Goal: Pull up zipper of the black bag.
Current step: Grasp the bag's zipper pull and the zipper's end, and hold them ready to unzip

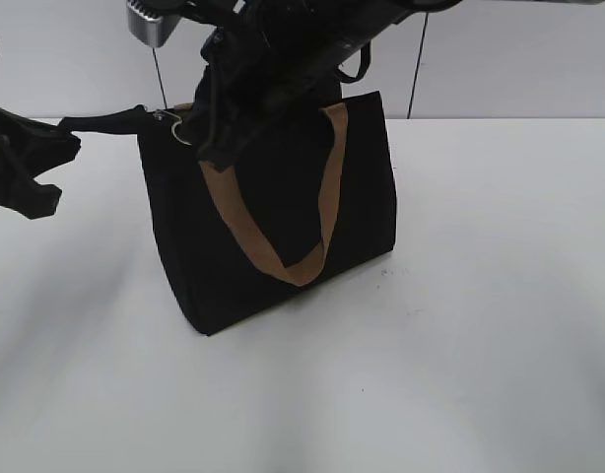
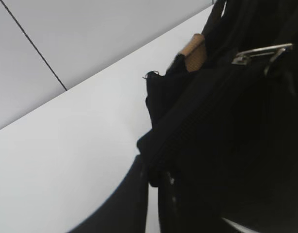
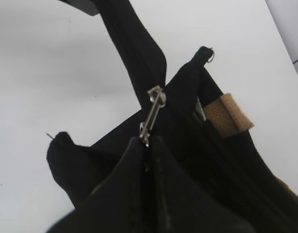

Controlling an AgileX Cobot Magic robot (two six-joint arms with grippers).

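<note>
a: right wrist view: right gripper (image 3: 148,141) pinching zipper (image 3: 152,112) tab at bag (image 1: 273,227) top-left corner, tab running straight out from fingertips.
b: left gripper (image 1: 71,133)?
a: clamping bag's end tab beside it.

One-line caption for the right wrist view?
Right hand pinches the silver zipper at the black bag's top corner above the white table.
</note>
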